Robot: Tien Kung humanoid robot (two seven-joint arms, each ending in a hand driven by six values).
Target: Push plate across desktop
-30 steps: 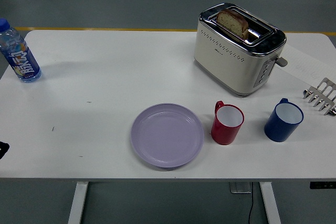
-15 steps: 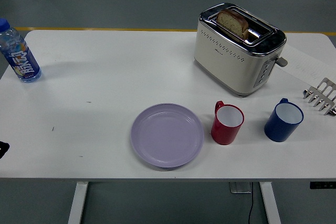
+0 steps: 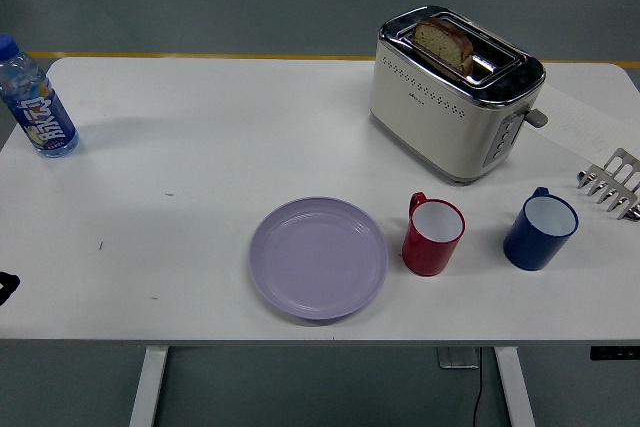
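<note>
Lavender and smooth, the round plate [image 3: 318, 258] lay flat on the white counter [image 3: 200, 147] near its front edge, a little left of centre, with a shallow raised rim and a faint sheen, and nothing touched it. Just beside it on the right, apart from the rim by a narrow gap, stood a red mug [image 3: 432, 235] with a white inside, its handle turned to the far left. Further right stood a dark blue mug [image 3: 539, 230] of the same cylindrical shape, also white within, its small handle pointing to the far side. Behind the two mugs sat a cream toaster [image 3: 452, 94] with rounded corners, a polished chrome top and rows of small perforations along its side; a slice of brown bread [image 3: 443, 42] stood up in one slot. At the right edge a ribbed silver metal rack [image 3: 611, 182] reached partly into view. Far off on the left edge of the counter stood a clear plastic bottle [image 3: 37, 102] with a blue cap and a blue label, upright and well apart from the plate. Only a small black bit of the left hand [image 3: 6, 287] showed at the left border, low by the near edge of the counter; whether its fingers were spread or curled could not be told. The floor beyond the counter was grey, crossed by a yellow line.
</note>
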